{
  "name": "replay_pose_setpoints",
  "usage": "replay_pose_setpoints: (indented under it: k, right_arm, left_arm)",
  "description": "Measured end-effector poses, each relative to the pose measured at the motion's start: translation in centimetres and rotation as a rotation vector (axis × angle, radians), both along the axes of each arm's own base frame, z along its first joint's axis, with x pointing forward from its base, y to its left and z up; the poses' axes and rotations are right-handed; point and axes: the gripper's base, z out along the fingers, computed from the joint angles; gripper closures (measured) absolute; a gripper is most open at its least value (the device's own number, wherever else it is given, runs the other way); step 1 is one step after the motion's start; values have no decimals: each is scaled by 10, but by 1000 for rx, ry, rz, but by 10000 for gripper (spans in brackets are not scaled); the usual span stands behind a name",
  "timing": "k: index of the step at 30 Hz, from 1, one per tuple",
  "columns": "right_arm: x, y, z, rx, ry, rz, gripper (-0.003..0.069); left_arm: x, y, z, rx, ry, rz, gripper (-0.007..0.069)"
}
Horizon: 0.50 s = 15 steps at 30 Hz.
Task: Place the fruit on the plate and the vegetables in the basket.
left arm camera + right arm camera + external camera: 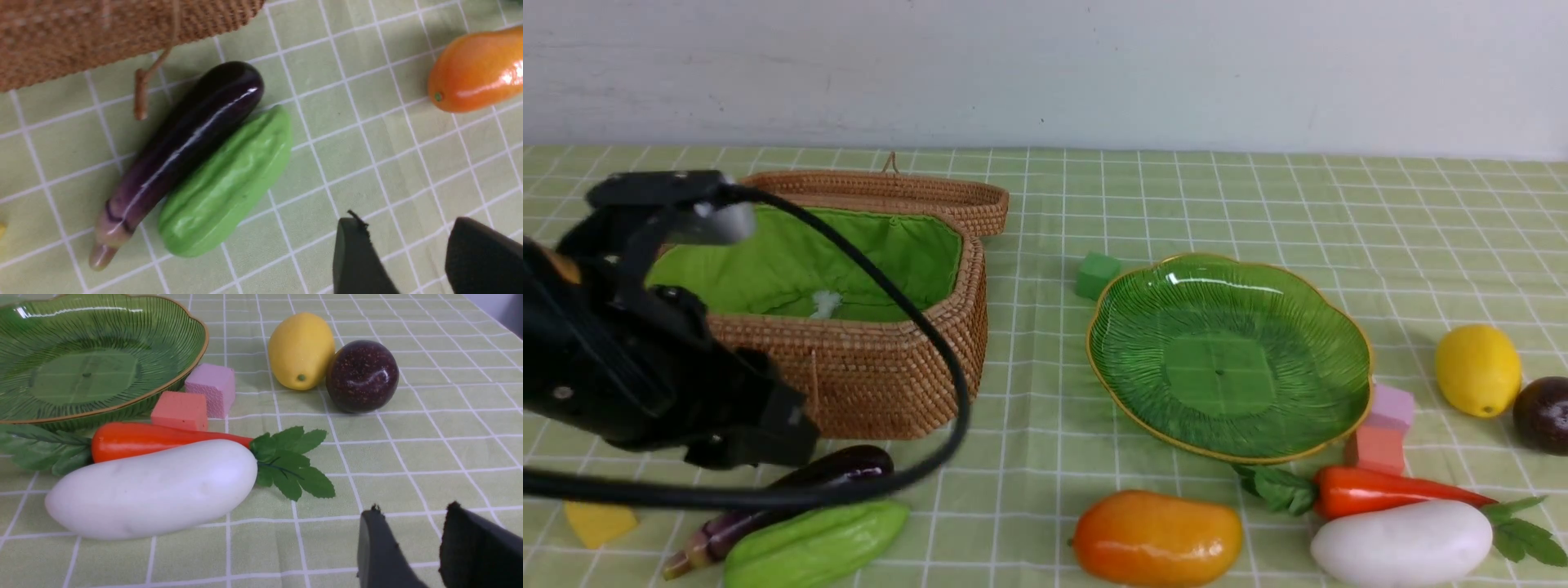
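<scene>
Overall, green checked tablecloth [1045,327] holds the plate [1282,302] before a pale wall [1045,65].

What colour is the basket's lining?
The lining is bright green, plain with no pattern; the front view shows it best.

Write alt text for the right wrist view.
A white radish lies alongside an orange carrot beside the empty green plate, with a pink cube and an orange cube by its rim. Farther off, a lemon sits beside a dark round fruit on the checked cloth; the right tool is open and holds nothing.
</scene>
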Motion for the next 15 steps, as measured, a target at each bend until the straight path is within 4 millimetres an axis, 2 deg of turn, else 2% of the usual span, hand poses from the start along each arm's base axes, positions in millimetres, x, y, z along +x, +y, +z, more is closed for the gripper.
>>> replay_pose_setpoints:
  k: [4,8,12,15]
  right_arm:
    - [0,0,0,0,0,0,419]
    - [0,0,0,0,0,0,419]
    - [0,0,0,0,0,0,419]
    - [0,0,0,0,0,0,419]
  left_arm:
    - [3,-19,-18,142,27,-112,146]
    - [15,-24,-37,322,11,-195,25]
    - [28,-25,-56,425,29,-280,4]
    - [36,-29,-73,446,74,-321,31]
